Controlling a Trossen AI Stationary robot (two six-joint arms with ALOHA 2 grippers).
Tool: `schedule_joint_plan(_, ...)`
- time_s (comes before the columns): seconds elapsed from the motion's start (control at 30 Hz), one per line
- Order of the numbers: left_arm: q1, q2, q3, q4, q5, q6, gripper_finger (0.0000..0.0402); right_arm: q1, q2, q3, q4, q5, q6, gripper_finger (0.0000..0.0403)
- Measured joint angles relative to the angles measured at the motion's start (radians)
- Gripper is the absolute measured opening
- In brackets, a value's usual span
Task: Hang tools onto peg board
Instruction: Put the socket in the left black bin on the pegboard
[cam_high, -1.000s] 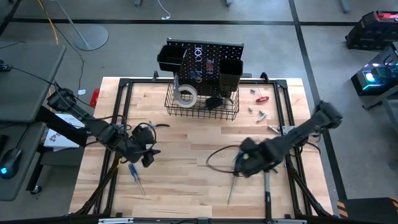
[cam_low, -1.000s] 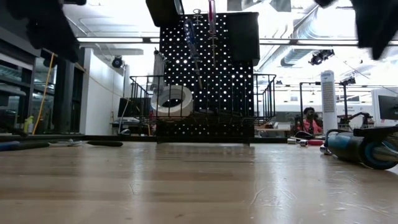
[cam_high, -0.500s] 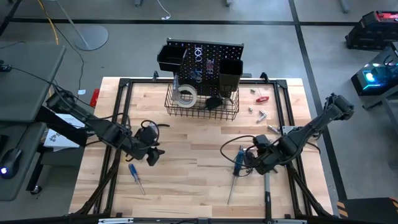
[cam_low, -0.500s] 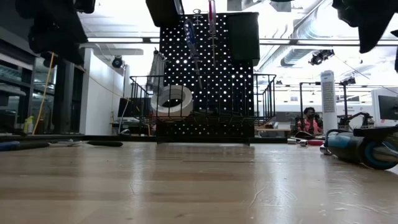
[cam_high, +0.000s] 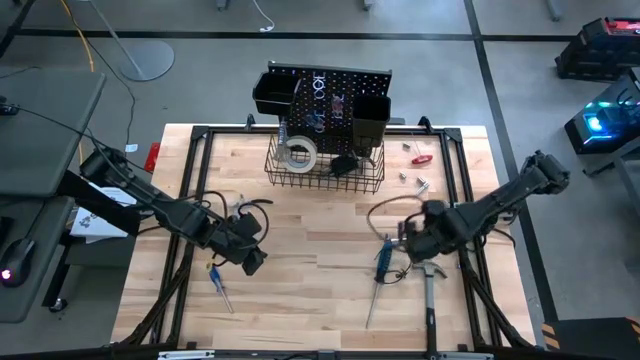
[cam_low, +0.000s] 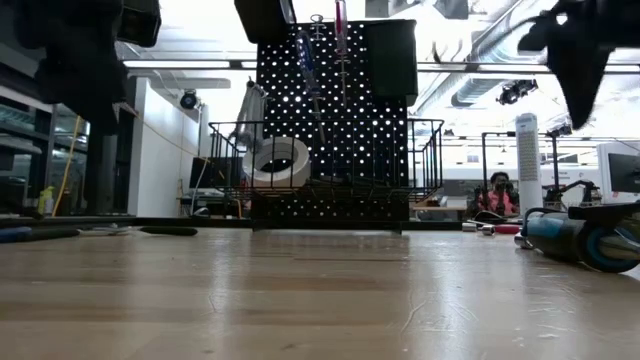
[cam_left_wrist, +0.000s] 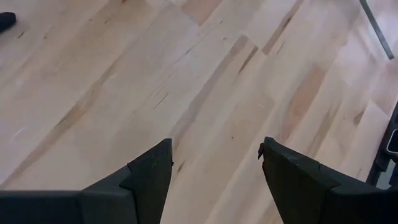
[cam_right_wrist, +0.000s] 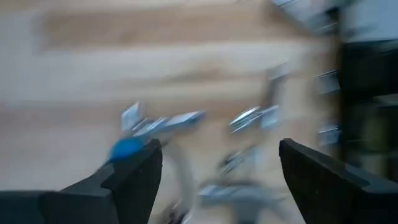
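The black peg board (cam_high: 330, 88) stands at the table's far edge, with a wire basket (cam_high: 325, 168) holding a white tape roll (cam_high: 298, 152). My left gripper (cam_high: 250, 256) hovers open over bare wood (cam_left_wrist: 214, 165), just beyond a blue-handled screwdriver (cam_high: 218, 285) that lies flat. At the right, my right gripper (cam_high: 415, 240) hangs open above the table (cam_right_wrist: 221, 168). It is beside a second blue-handled screwdriver (cam_high: 382, 262) and the head of a black-handled hammer (cam_high: 430, 290), both lying flat. Neither gripper holds anything.
A red T-handled hex key and small silver sockets (cam_high: 415, 182) lie at the far right of the table. A black frame rail (cam_high: 470, 190) runs along the table's sides. Bare wood lies in the middle, between the two arms. A person sits far off in the room (cam_low: 495, 195).
My right gripper has drawn back toward the table's right edge, off the blue screwdriver's handle, and its wrist has rolled. My left gripper has edged toward the table's middle and sunk a little. Both have stayed open, and no tool has moved.
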Motion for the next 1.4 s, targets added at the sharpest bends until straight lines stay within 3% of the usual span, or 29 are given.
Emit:
schedule_joint_plan(0.1,0.007,0.009,0.0,0.002,0.002,0.002,0.0232,-0.057,-0.006,-0.036,-0.045,-0.043,-0.021,0.0307)
schedule_joint_plan(0.23,0.016,0.011,0.0,0.003,0.014,0.05,0.0232,-0.114,-0.014,-0.184,0.18,-0.176,-0.11,0.0307)
schedule_joint_plan(0.37,0.016,0.011,0.0,0.002,0.018,0.063,0.0232,-0.15,-0.014,-0.297,0.325,-0.215,-0.054,0.0307)
schedule_joint_plan(0.57,0.016,0.011,0.0,0.002,0.021,0.063,0.0232,-0.169,-0.014,-0.375,0.407,-0.278,-0.001,0.0306)
schedule_joint_plan(1.1,0.016,0.008,0.0,0.012,0.02,0.051,0.0232,-0.169,-0.014,-0.385,0.433,-0.268,-0.016,0.0306)
schedule_joint_plan(1.4,0.016,0.008,0.0,0.047,0.018,0.029,0.0232,-0.169,-0.015,-0.399,0.429,-0.258,0.066,0.0306)
